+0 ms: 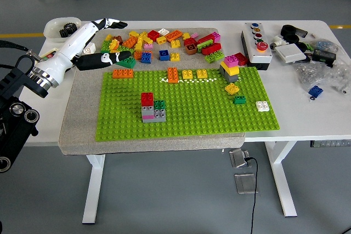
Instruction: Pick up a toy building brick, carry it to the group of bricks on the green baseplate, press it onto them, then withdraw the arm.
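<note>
The green baseplate [208, 113] lies on a grey mat. On it stands the group of bricks [152, 107]: a red brick on a grey one, with a green brick beside it and a pink one below. Loose bricks [164, 42] are piled behind the plate. My left hand [118, 39] hovers at the pile's left end, fingers stretched out and thumb apart, holding nothing. The right arm is out of the picture.
Single bricks sit on the plate: orange ones [122, 73] [173, 74], yellow ones [194, 74], a pink-yellow-grey stack [230, 68], a white one [262, 106]. A button box [255, 42] and plastic bags [323, 72] occupy the right side. A white bowl [61, 27] stands back left.
</note>
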Controlling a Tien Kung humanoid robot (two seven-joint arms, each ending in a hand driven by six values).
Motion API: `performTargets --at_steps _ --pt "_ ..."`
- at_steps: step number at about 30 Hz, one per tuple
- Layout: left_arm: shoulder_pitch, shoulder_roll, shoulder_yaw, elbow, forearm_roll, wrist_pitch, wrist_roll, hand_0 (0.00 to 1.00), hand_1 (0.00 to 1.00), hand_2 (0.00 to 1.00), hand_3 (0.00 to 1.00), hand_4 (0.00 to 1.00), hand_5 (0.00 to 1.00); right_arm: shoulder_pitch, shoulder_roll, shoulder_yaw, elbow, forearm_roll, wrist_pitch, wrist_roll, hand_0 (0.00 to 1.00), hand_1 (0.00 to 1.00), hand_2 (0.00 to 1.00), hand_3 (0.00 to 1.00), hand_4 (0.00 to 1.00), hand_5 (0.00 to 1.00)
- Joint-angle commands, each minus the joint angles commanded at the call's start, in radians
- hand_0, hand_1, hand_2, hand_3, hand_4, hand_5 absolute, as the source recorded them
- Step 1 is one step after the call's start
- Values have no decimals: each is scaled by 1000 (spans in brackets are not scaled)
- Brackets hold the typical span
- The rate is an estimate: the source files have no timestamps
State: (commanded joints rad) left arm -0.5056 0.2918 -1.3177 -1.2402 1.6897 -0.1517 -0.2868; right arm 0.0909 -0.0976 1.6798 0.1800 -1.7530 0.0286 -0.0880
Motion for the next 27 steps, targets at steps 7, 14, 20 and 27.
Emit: performTargets --at_steps 7,14,20,27 --pt "-6 26 9 62 -248 -125 30 955 912 857 863 998 772 1 3 -9 0 -3 1 -1 744 638 681 632 849 568" --pt "-4 50 21 88 -507 -213 98 950 916 859 872 998 785 5 1 -15 0 -4 0 -2 745 639 681 632 849 568" --pt "-16 70 40 112 -687 -253 146 945 915 859 876 998 803 5 2 -15 0 -1 -1 -1 745 639 681 632 848 568" --pt "-40 80 56 153 -790 -277 177 947 915 860 882 998 822 -3 5 -8 0 11 -7 -1 746 639 681 631 848 568"
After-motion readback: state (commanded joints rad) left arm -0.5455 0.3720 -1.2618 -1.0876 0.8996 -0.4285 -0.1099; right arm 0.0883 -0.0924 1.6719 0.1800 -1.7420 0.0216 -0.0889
